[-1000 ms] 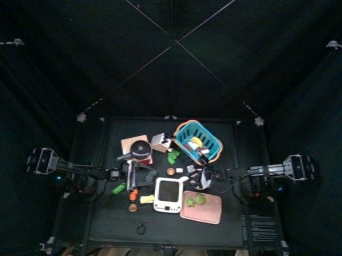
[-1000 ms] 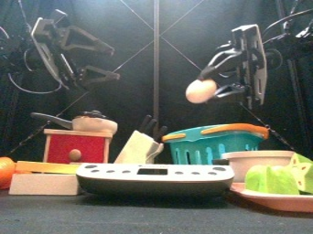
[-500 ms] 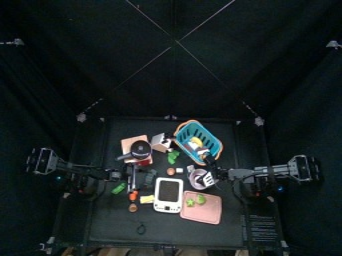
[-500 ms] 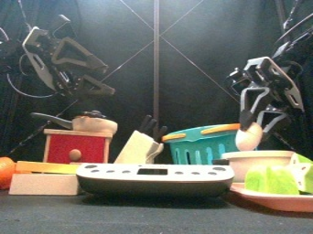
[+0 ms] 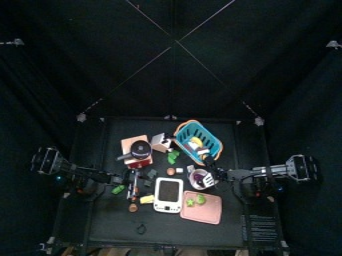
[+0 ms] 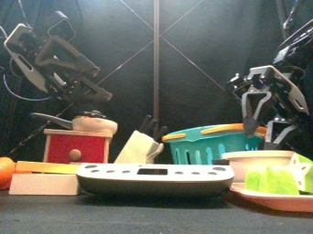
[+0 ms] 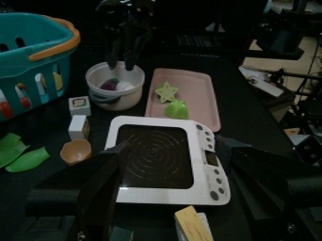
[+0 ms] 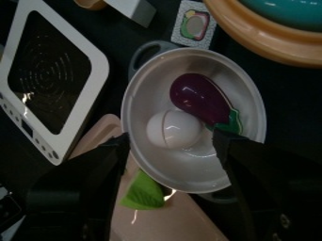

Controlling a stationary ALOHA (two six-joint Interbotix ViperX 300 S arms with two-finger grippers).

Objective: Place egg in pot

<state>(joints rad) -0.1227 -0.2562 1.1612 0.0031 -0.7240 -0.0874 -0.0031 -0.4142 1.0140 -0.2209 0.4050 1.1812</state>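
The scale (image 6: 153,178) is found nearest on the counter (image 6: 123,212), with a pink tray (image 6: 284,196) of green pieces at its right. Just behind the tray stands the pot (image 6: 259,164), a pale bowl-like vessel.

In the right wrist view the egg (image 8: 175,129) is seen lying on the floor of the pot (image 8: 151,85), beside a purple piece (image 8: 199,94) already there. It appears white, smooth and rounded, unbroken as far as can be told. No contact between it and the jaws is shown.

The right gripper (image 6: 276,117) is held directly above the pot, jaws spread apart and empty, a stance judged consistent with release having been made. The placement is judged complete; only withdrawal of the arm appears outstanding, and the pot's rim should be cleared on the way up.

The left gripper (image 6: 76,73) is held high over the far left of the counter, above a red box (image 6: 79,146), jaws parted and holding nothing.

A teal basket (image 6: 214,144) is noted behind the pot.
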